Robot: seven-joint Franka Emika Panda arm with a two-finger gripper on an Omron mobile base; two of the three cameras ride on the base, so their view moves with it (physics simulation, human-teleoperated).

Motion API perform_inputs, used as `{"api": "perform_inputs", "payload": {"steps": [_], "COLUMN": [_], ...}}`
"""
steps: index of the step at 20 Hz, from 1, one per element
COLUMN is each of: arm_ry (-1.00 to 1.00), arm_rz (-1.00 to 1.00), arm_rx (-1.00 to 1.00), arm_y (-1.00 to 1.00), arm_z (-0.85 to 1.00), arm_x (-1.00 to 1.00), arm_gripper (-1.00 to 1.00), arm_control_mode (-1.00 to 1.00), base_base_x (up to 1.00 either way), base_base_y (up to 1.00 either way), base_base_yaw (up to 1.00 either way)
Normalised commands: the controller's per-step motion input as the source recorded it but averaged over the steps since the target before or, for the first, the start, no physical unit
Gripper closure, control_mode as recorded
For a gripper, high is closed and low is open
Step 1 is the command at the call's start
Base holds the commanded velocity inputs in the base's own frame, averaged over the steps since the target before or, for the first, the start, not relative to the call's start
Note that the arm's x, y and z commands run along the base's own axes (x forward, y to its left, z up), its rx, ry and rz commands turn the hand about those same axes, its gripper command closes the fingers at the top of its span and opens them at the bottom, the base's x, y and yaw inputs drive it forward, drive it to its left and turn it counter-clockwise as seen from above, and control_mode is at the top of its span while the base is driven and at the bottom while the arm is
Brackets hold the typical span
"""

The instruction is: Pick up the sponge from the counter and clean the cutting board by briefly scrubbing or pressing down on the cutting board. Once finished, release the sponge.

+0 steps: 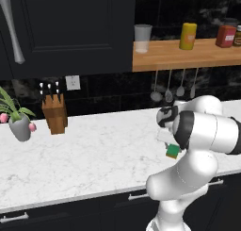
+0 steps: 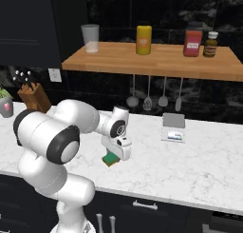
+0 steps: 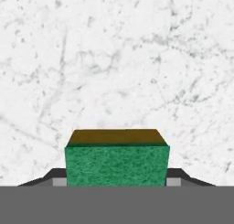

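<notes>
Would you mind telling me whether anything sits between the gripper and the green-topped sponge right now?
Nothing visible does. The green-and-yellow rectangular sponge already sits between the gripper's fingers, over the white marble counter. In the right base view it hangs just below the hand.

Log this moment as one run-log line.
phase: sponge grasped | end effector: shut on sponge | sponge: above counter, contact unclear | release: not done
</notes>
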Motion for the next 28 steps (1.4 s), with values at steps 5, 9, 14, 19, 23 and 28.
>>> {"api": "perform_inputs", "payload": {"steps": [5, 9, 14, 19, 23, 28], "arm_ry": [-0.05, -0.11, -0.11, -0.05, -0.02, 0.0], "arm_rz": [0.0, 0.01, 0.04, 0.05, 0.03, 0.0], "arm_rx": [0.0, 0.0, 0.0, -0.01, -0.01, 0.0], "arm_y": [0.1, 0.08, 0.06, 0.0, 0.0, 0.0], "arm_z": [0.47, 0.91, 0.72, 0.26, 0.19, 0.0], "arm_x": [-0.32, -0.4, -0.48, -0.12, -0.08, 0.0], "arm_gripper": [1.0, 1.0, 1.0, 1.0, 1.0, 1.0], "arm_control_mode": [-1.0, -1.0, -1.0, -1.0, -1.0, -1.0], "base_base_x": [0.0, 0.0, 0.0, 0.0, 0.0, 0.0], "base_base_y": [0.0, 0.0, 0.0, 0.0, 0.0, 0.0], "base_base_yaw": [0.0, 0.0, 0.0, 0.0, 0.0, 0.0]}}
